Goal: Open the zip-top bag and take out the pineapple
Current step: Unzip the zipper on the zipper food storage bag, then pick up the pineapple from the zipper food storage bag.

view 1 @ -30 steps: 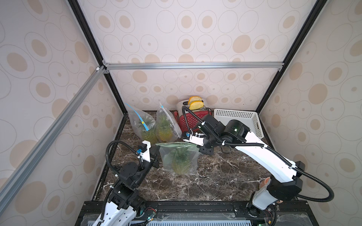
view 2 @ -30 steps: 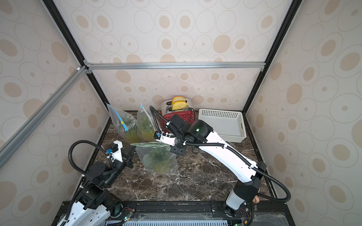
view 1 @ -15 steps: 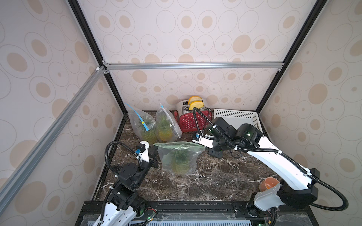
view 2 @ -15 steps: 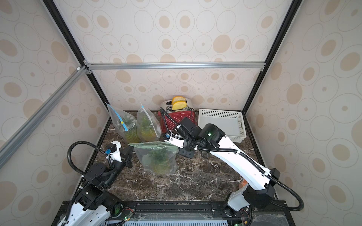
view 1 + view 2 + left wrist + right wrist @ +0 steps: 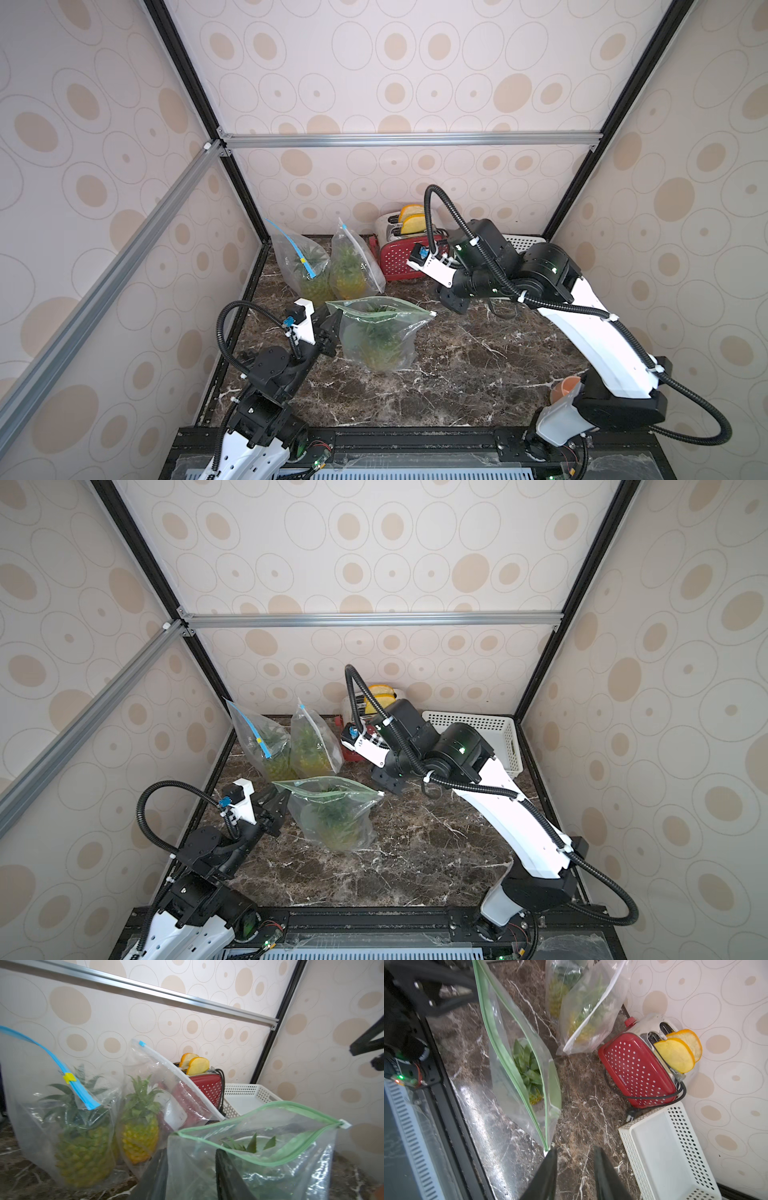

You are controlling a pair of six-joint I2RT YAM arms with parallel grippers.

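One step looks done: the zip-top bag [image 5: 376, 332], standing on the table [image 5: 478, 374] at lower centre in both top views, gapes at its green mouth with the pineapple [image 5: 529, 1068] inside. The left gripper [image 5: 191, 1153] is spread at the bag's corner and the right gripper [image 5: 574, 1149], likewise spread, sits just beside the far tip. Lifting the fruit out remains.

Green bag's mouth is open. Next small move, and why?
Probably bring the right gripper over the mouth of the green-zip bag and down toward the pineapple crown: the zip gapes, the leaves show through it, and the right jaws stand open and empty by the bag's slider corner.
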